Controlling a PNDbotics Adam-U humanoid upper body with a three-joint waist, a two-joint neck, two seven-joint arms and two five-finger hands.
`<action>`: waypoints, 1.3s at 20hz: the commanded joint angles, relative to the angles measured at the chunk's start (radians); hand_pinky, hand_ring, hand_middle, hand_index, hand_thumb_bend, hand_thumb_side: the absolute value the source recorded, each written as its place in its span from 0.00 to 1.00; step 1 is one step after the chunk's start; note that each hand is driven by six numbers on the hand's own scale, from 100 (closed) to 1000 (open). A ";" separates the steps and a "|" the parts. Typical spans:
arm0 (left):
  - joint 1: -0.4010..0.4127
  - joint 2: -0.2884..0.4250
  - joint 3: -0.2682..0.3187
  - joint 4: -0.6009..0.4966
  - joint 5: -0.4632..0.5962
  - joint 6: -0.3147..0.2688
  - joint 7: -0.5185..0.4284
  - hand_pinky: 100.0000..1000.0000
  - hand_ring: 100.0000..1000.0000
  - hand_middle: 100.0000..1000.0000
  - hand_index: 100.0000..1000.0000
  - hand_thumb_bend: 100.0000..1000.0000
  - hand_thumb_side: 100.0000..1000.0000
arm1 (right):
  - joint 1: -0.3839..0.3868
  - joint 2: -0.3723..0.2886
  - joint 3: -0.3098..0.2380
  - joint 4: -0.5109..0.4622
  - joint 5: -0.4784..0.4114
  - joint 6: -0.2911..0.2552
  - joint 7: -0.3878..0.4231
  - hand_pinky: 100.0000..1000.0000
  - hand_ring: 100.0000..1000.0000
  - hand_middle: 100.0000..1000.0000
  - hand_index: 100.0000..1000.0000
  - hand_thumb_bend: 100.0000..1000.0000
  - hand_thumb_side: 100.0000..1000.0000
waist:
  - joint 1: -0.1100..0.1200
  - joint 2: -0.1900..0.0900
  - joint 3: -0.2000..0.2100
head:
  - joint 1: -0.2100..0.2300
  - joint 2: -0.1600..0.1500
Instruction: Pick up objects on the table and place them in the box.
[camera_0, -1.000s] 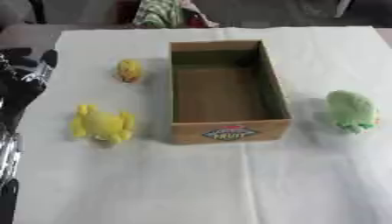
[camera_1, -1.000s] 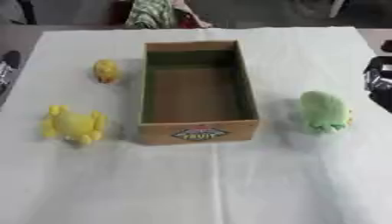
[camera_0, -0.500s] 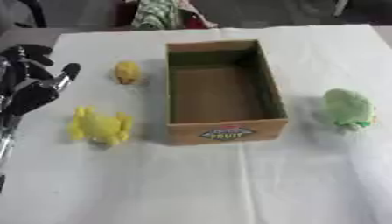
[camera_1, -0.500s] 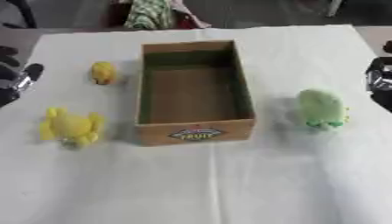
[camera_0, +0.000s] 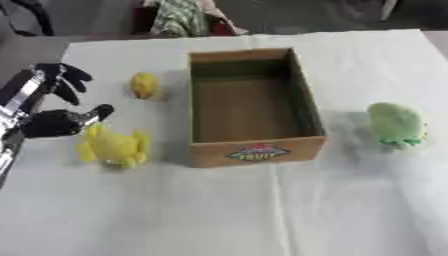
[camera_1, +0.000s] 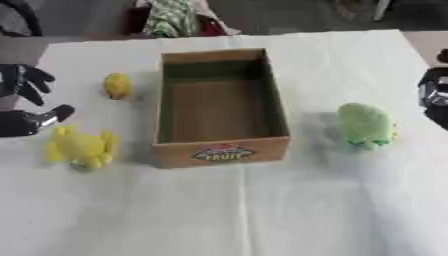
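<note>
A brown cardboard box (camera_0: 297, 95) stands open and empty in the middle of the white table. Left of it lie a yellow plush toy (camera_0: 114, 146) near the front and a small yellow round toy (camera_0: 144, 85) farther back. A green plush toy (camera_0: 395, 124) lies right of the box. My left hand (camera_0: 54, 102) hovers open just left of and above the yellow plush, its thumb reaching toward it, holding nothing. My right hand (camera_1: 434, 94) shows only as a dark part at the right edge of the right eye view.
The white cloth-covered table (camera_0: 262, 210) stretches wide in front of the box. Past the far edge lies a striped green and white cloth (camera_0: 179, 17) on dark floor.
My left hand has moved rightward and inward toward the yellow plush, fingers spread. The toys and box have not moved. The camera has shifted slightly.
</note>
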 joint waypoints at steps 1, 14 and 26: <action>-0.023 0.054 0.014 0.000 -0.014 -0.007 -0.073 0.59 0.46 0.50 0.69 0.45 0.19 | -0.013 -0.030 -0.001 -0.017 -0.001 -0.003 0.006 0.66 0.75 0.74 0.78 0.00 0.04 | 0.003 -0.018 -0.009 | 0.010 0.005; -0.119 0.052 -0.155 0.123 -0.103 -0.040 -0.314 0.59 0.48 0.51 0.70 0.43 0.12 | -0.010 -0.029 0.001 -0.016 -0.001 -0.003 0.009 0.66 0.75 0.74 0.78 0.00 0.04 | 0.004 -0.019 -0.011 | 0.012 0.010; -0.124 0.043 -0.154 0.127 -0.187 -0.077 -0.385 0.63 0.52 0.55 0.74 0.44 0.06 | -0.008 -0.029 0.000 -0.015 0.000 -0.002 0.008 0.66 0.75 0.74 0.78 0.00 0.04 | 0.003 -0.019 -0.010 | 0.011 0.011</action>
